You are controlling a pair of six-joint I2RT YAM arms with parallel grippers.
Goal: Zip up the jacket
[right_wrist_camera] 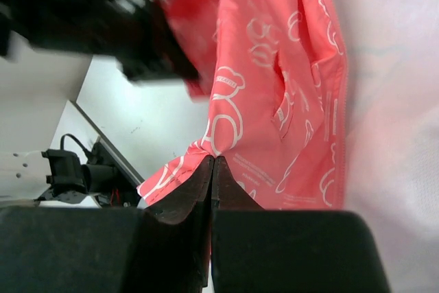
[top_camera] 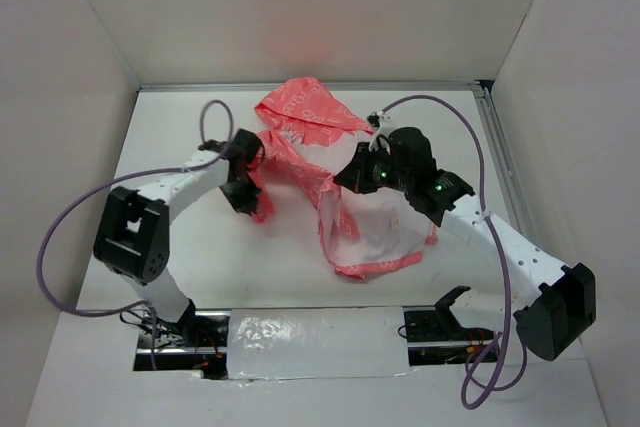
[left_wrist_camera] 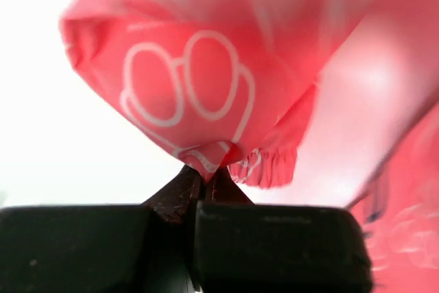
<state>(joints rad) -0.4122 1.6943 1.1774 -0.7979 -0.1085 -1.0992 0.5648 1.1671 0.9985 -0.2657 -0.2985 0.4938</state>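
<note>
The left hand (left_wrist_camera: 202, 178) is shut tight on the thin pink jacket with white rings (left_wrist_camera: 206, 87). The right hand (right_wrist_camera: 212, 164) pinches it too.

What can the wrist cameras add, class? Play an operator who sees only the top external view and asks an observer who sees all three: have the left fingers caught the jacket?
Observer: Yes. The left fingers are shut on a pinched fold of the jacket.
Operator: Which part is it?
Observer: I cannot tell exactly, but a gathered cuff sits right beside the pinch.
Operator: And the right fingers?
Observer: The right fingers are shut too, on a printed pink edge of it.
</note>
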